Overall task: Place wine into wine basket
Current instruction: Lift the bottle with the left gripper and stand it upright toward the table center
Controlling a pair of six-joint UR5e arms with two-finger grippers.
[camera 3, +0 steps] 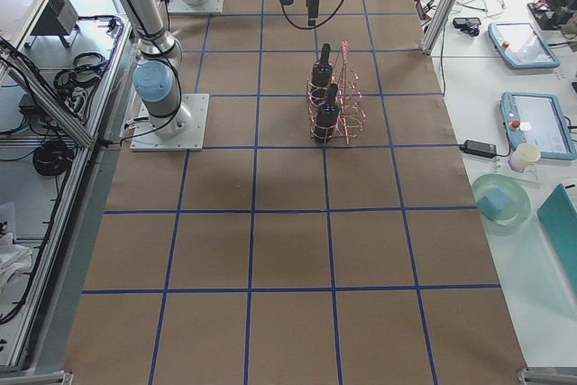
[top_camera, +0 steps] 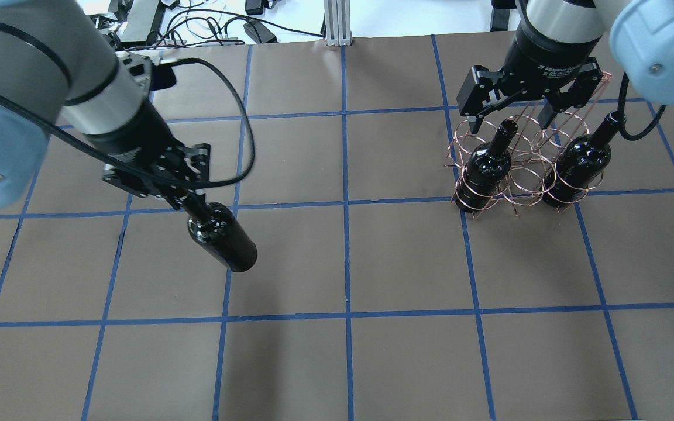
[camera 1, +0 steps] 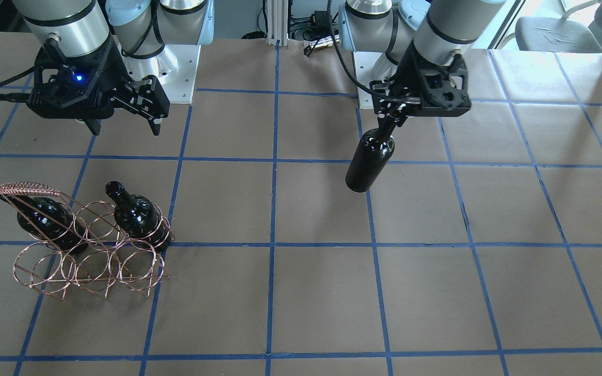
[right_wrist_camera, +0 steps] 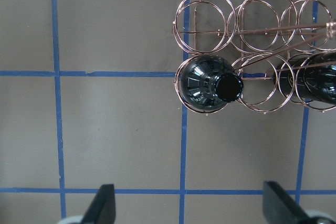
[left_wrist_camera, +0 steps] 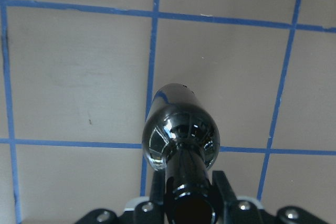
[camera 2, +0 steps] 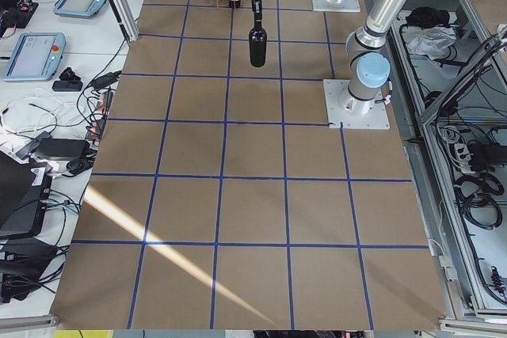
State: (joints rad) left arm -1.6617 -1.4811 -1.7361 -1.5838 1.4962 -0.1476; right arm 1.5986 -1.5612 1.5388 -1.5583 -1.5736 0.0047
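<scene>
My left gripper (camera 1: pixel 396 112) is shut on the neck of a near-black wine bottle (camera 1: pixel 370 162) and holds it tilted above the table; it also shows in the overhead view (top_camera: pixel 223 237) and the left wrist view (left_wrist_camera: pixel 181 135). The copper wire wine basket (camera 1: pixel 29 187) stands on the table's far side from it, under my right arm (top_camera: pixel 524 175). Two look-alike bottles (top_camera: pixel 486 166) (top_camera: pixel 580 161) sit in its end rings, and the middle rings are empty. My right gripper (top_camera: pixel 509 123) is open and empty above the basket, over one bottle's neck (right_wrist_camera: pixel 210 82).
The table is brown paper with a blue tape grid (top_camera: pixel 346 204). Both arm bases (camera 1: pixel 181 68) stand at the robot's edge. Tablets and cables (camera 2: pixel 32 53) lie on a bench across the table from the arm bases.
</scene>
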